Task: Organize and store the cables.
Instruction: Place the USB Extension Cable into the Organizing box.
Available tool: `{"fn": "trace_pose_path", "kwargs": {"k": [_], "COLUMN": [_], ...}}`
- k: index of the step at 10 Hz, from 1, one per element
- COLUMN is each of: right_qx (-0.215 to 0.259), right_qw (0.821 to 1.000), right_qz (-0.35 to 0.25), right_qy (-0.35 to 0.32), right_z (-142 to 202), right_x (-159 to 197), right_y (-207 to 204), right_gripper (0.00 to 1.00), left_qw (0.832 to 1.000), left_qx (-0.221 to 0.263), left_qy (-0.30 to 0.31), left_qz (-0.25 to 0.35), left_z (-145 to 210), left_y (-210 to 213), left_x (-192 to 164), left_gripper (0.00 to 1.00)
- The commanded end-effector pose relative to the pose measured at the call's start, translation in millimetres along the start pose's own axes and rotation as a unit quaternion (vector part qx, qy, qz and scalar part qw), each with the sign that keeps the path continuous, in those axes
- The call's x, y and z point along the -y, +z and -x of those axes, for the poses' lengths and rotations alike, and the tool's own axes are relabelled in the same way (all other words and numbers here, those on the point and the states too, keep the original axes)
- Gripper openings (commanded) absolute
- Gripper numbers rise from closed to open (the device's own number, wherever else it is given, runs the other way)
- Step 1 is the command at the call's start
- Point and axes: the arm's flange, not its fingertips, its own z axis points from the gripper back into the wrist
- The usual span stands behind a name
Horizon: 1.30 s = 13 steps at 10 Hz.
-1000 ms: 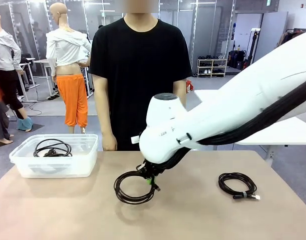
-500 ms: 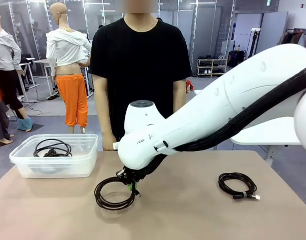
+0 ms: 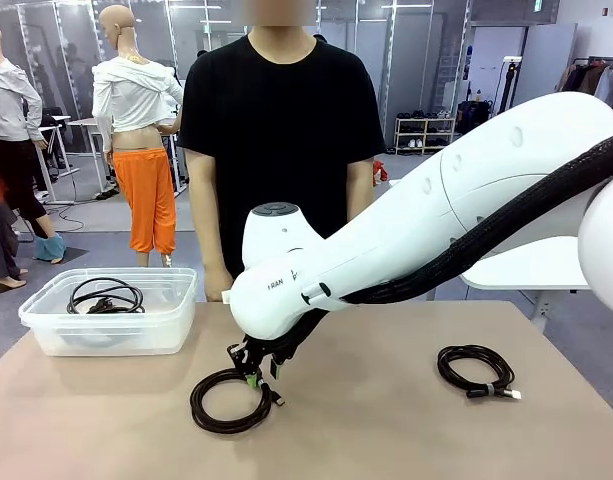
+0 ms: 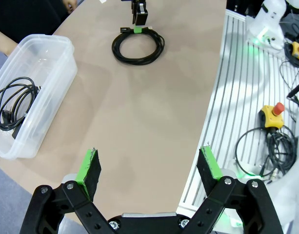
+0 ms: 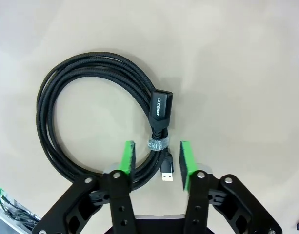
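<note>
The right claw [image 3: 251, 368] has carried the thin black round cable coil [image 3: 200, 402] left and let go. It lies flat on the tan table [image 3: 386, 430], its banded part between the parted green pads [image 5: 126, 157], maybe untouched. A second coil [image 3: 106, 297] sits in the clear plastic box [image 3: 46, 335]; the white arm [image 3: 436, 210] hides table behind. The left claw [image 4: 149, 161] is wide open, empty.

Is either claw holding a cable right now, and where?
Nothing is held. The right gripper stands open astride the banded part of the coiled cable; the left gripper is open and empty.
</note>
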Motion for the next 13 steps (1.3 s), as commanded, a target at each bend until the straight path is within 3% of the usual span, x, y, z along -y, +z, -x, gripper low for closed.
{"fn": "trace_pose_path", "kwargs": {"k": [1, 2, 3, 5, 9, 10, 13], "right_qx": [0.001, 0.013, 0.035, 0.063, 0.159, 0.162, 0.230], "right_qw": [1.000, 1.000, 0.999, 0.997, 0.984, 0.983, 0.967], "right_qz": [0.008, -0.004, -0.014, -0.012, -0.057, -0.043, -0.024], "right_qy": [0.004, 0.000, 0.001, 0.030, 0.055, 0.069, 0.108], "right_z": [8.8, 15.7, 27.9, 58.6, 140.2, 162.6, 228.0], "right_x": [11.0, 24.4, 42.9, 81.8, 161.7, 182.4, 231.6], "right_y": [13.0, 24.4, 43.0, 75.6, 112.1, 115.5, 142.1], "right_gripper": [0.88, 1.00, 1.00, 0.99, 1.00, 1.00, 1.00], "left_qw": [1.000, 1.000, 1.000, 0.999, 0.995, 0.994, 0.986], "left_qx": [0.004, 0.004, 0.000, -0.006, -0.033, -0.035, -0.047], "left_qy": [0.001, 0.001, 0.000, -0.020, 0.059, 0.074, 0.152], "left_qz": [-0.005, -0.005, 0.000, 0.042, 0.076, 0.075, 0.046], "left_z": [-2.9, -2.9, 0.0, -28.9, -113.2, -133.1, -188.7], "left_y": [-0.2, -0.2, 0.0, -21.3, -92.7, -117.3, -196.7], "left_x": [1.1, 1.1, 0.0, 16.3, 41.5, 48.4, 66.6], "left_gripper": [1.00, 1.00, 1.00, 1.00, 1.00, 1.00, 1.00]}}
